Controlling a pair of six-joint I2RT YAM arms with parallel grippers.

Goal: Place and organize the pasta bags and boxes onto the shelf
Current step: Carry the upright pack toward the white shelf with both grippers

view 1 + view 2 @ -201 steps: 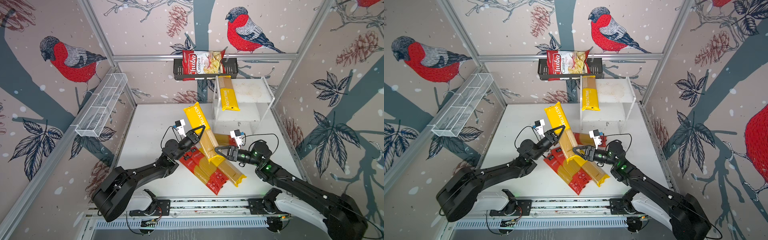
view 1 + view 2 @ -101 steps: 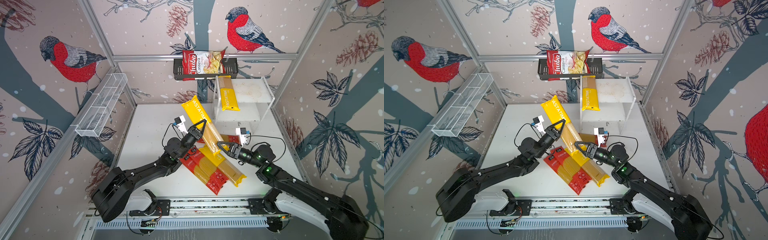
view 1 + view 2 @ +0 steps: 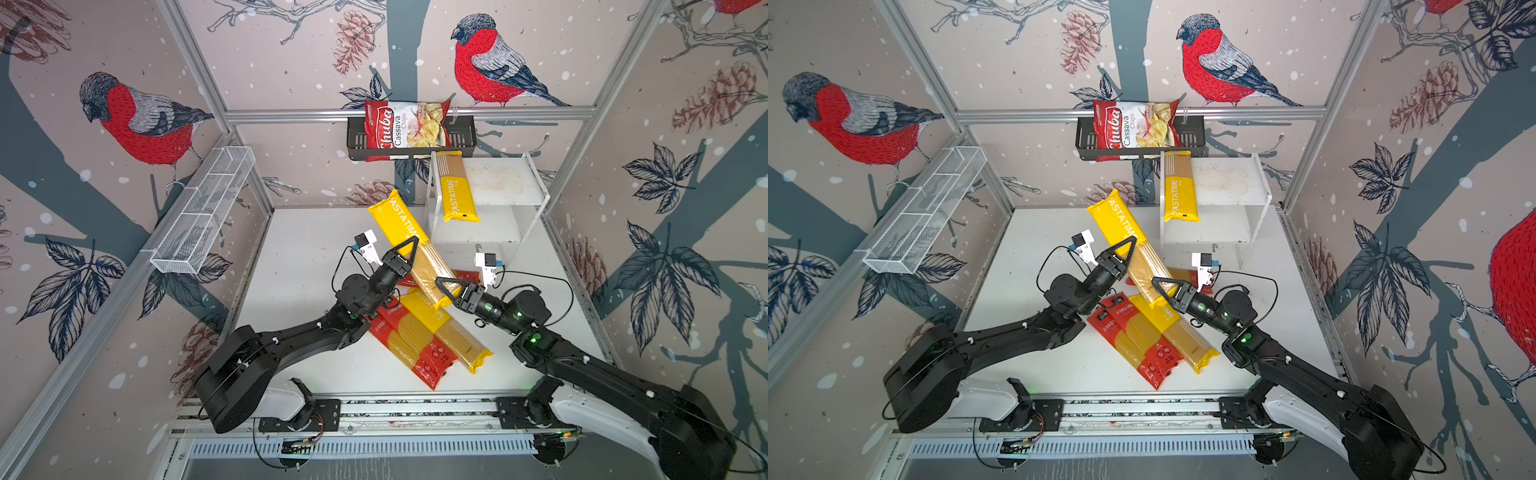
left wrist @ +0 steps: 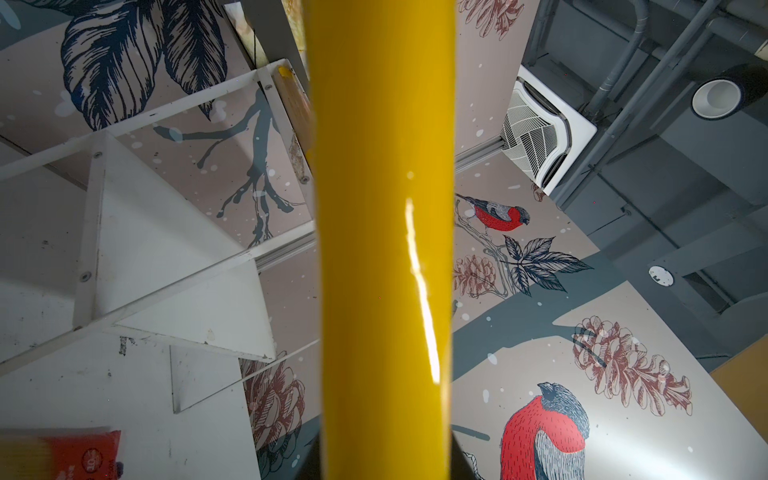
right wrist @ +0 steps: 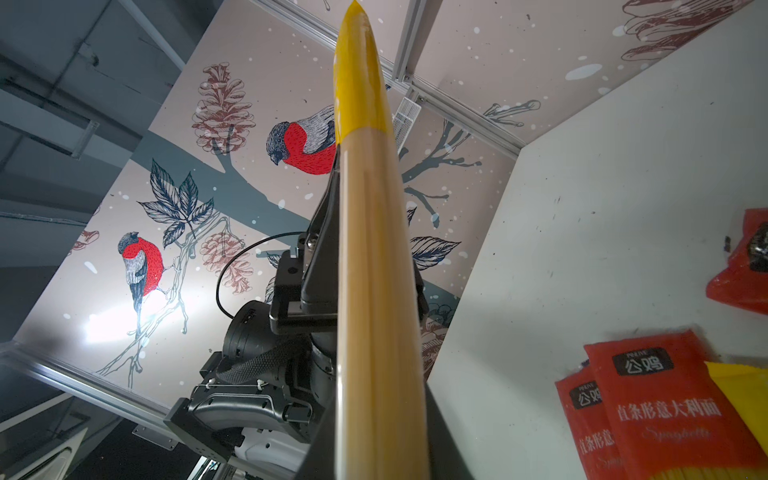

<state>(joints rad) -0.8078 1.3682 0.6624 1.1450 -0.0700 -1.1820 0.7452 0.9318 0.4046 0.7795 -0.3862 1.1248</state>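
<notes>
The shelf (image 3: 511, 183) stands beyond both sets of fingertips, ahead of the right gripper (image 3: 444, 289) and off to the inner side of the left gripper (image 3: 411, 247). Its top board is bare except for the shelved pack (image 3: 455, 187), which lies along the side nearer the left gripper, with its yellow end hanging over the front edge. A black basket (image 3: 461, 137) hangs just above the shelf's rear. Under both grippers, on the table (image 3: 316, 257), the red packs (image 3: 411, 345) and a yellow pack (image 3: 449, 332) lie in a loose overlapping pile.

The lifted pack (image 3: 399, 224) hangs tilted in the air between the arms. Its yellow end is high, out past the left gripper's tips, and its tan end is low at the right gripper. The left gripper is clamped narrow across its middle. The right gripper appears closed on the low end, and in the right wrist view the pack (image 5: 374, 291) runs straight out from between the jaws.

The step in hand looks like a two-handed carry to the top board. Done well, both grippers travel together, so the stiff, brittle bundle is neither bent nor twisted between two grips. The right gripper brings the low end up until the pack is level and clear of the board's front edge. The pack then swings parallel to the shelved pack and goes down on the bare board just beside it. The overhanging yellow end is easy to clip, so the approach should stay off it. The leading end should stay low under the basket. Neither grip should let go until the board carries the weight.
</notes>
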